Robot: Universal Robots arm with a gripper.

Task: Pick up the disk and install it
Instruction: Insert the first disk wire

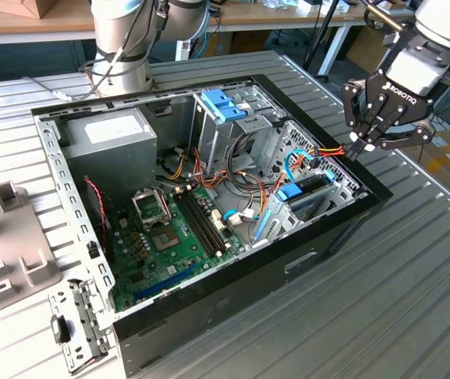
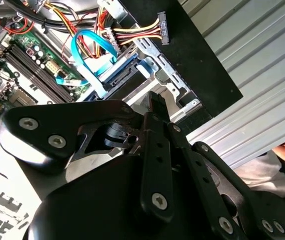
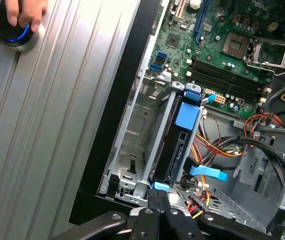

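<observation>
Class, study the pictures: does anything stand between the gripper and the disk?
Nothing visible does. In the first wrist view the shut gripper sits right at the disk's near end, in the drive cage; the cables lie beside it.

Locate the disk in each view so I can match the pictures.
Exterior view: the disk stands on edge in the drive cage, at the case corner toward the exterior view's right.
First wrist view: seen edge-on in that cage, between case wall and motherboard.
Second wrist view: its dark edge and blue rail, beside the light-blue cable.
Shared landmark: the red-yellow power wires next to the cage.
</observation>
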